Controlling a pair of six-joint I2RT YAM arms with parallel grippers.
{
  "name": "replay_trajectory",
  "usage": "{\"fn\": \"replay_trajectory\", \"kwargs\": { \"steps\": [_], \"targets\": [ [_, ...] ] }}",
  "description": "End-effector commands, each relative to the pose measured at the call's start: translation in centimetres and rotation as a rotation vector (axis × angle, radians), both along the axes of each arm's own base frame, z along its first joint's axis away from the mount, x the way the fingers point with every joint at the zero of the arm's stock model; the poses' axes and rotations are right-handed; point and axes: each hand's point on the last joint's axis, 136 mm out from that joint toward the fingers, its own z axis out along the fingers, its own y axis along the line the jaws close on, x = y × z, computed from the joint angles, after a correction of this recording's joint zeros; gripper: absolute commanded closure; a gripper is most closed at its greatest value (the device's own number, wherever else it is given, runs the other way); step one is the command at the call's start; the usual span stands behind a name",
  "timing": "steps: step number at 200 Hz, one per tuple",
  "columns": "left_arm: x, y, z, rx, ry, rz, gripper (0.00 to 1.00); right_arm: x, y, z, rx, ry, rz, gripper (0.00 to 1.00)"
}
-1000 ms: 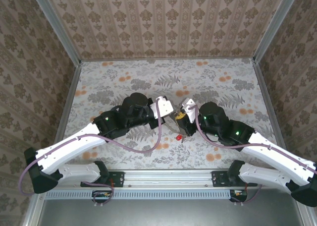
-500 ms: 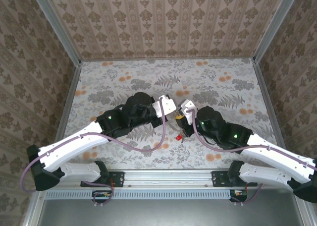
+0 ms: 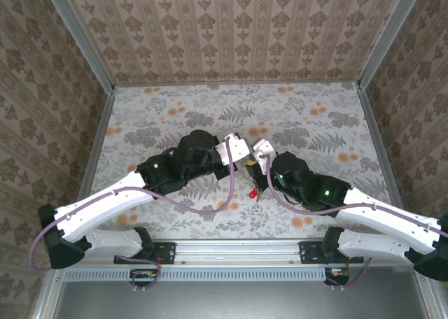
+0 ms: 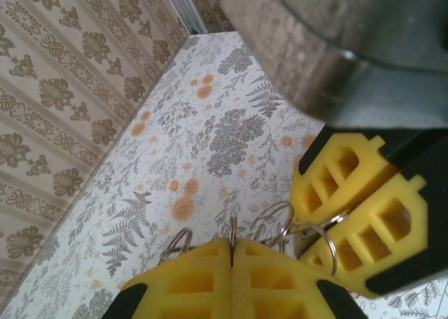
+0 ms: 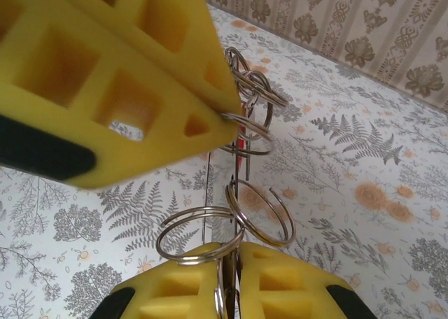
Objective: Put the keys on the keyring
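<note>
Jaws on left gripper [image 4: 232, 247] and right gripper [image 5: 230, 261] are pinching flat across the keyring [image 5: 260, 215] coils: light, springy, slippery wire, judging by appearance.

The left arm [image 3: 105, 200] and right arm [image 3: 381, 217] have white shells, black joints with small green lights [image 3: 155, 168], looping purple cables [image 3: 210, 211], and yellow pocketed finger pads [image 4: 203, 280] edged in black.

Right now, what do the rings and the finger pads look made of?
The rings: probably polished steel wire. They are silvery with bright glints and coiled double like split rings.
The finger pads: likely matte yellow plastic, possibly stiff foam. The surface is dull, with moulded square pockets.
</note>
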Motion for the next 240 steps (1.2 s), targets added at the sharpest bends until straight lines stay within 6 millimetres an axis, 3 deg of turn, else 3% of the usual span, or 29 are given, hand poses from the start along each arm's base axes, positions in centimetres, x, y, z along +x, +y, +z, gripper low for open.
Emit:
{"fn": "replay_trajectory", "kwargs": {
  "steps": [1,81,108,135,147,175,189,214,240],
  "targets": [
    [-0.1,-0.4,-0.8,0.0,0.029,0.001,1.0,0.5,0.7,4.3,0.126,-0.077,-0.017,1.0],
    [-0.4,-0.6,-0.5,-0.045,0.032,-0.016,1.0,-0.7,1.8,4.8,0.16,-0.087,0.081,1.0],
    [-0.4,0.5,0.4,-0.108,0.048,-0.026,1.0,-2.5,1.6,5.7,0.211,-0.126,0.169,0.7],
    [-1.2,2.2,1.5,-0.212,0.06,-0.092,1.0,-4.1,0.2,6.7,0.245,-0.185,0.217,0.49],
    [-1.9,2.9,2.2,-0.269,0.061,-0.137,1.0,-4.5,-0.4,7.2,0.25,-0.206,0.224,0.45],
    [-3.7,4.3,4.2,-0.382,0.068,-0.257,1.0,-5.1,-1.2,7.9,0.235,-0.233,0.241,0.45],
    [-4.4,4.7,4.7,-0.408,0.078,-0.302,1.0,-5.5,-0.9,8.3,0.241,-0.235,0.275,0.51],
    [-5.6,4.7,5.7,-0.452,0.107,-0.376,1.0,-5.6,0.2,8.8,0.259,-0.228,0.332,0.63],
    [-6.7,4.6,6.2,-0.487,0.137,-0.444,1.0,-6.6,1.8,9.5,0.304,-0.23,0.436,0.65]
  ]
}}
